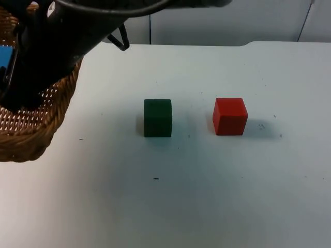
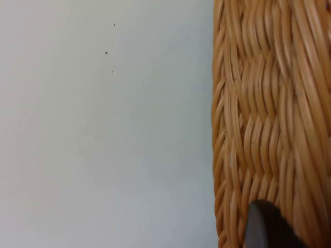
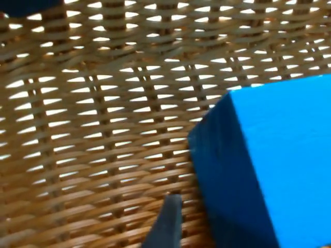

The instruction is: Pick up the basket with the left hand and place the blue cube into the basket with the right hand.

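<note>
Step in hand: the right arm is reaching across into the basket (image 1: 31, 129) at the bench's (image 1: 207, 196) left edge, delivering the blue cube (image 3: 269, 165).
Blue cube: in the right wrist view it is sitting inside the basket, close over the woven bottom; I cannot tell whether it is resting on the weave or hanging just above it.
Right end effector (image 1: 10, 72): over the basket; it is opening to let go of the cube.
Left end effector (image 2: 266, 227): one fingertip is lying against the basket's outer wall; its opening I cannot tell.
Doing it well: release only once the cube is settling on the weave, then lift straight up, keeping the basket level.
Bystanders: green cube (image 1: 158, 118) and red cube (image 1: 230, 116) are sitting mid-bench, well apart from the basket.
</note>
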